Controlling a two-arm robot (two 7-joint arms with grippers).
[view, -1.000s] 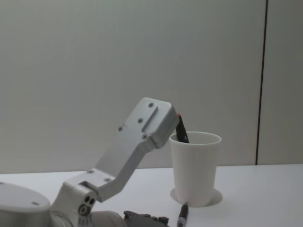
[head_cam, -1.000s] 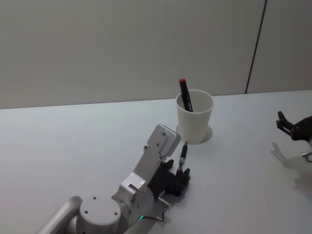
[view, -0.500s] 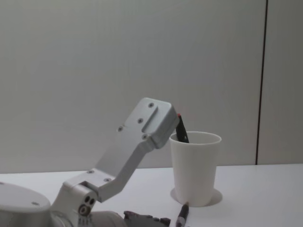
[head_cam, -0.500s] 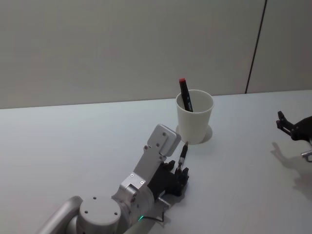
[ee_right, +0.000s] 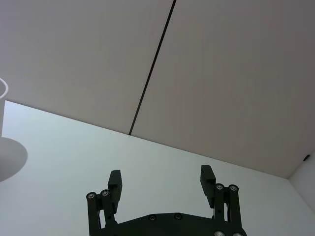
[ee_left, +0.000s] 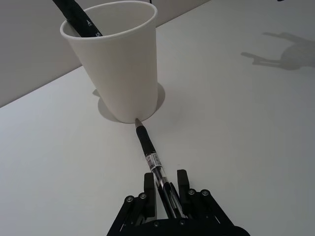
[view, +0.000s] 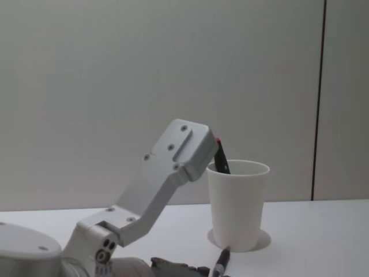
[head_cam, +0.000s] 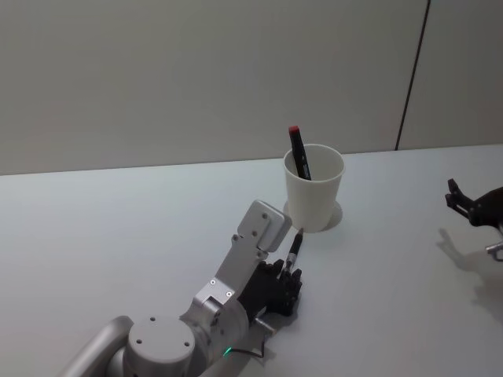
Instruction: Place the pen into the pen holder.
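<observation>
Just beyond the left gripper [ee_left: 165,176], closing on a slim pen [ee_left: 146,145], stands the tapered paper pen holder [ee_left: 120,73]; right gripper [ee_right: 161,173] gapes.

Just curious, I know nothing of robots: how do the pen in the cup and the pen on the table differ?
The standing pen leans tilted in the cup; the lying pen rests flat on the table, at the left end effector. The standing pen has a red top; the lying pen has a clear barrel. Both are slim and mostly black.
</observation>
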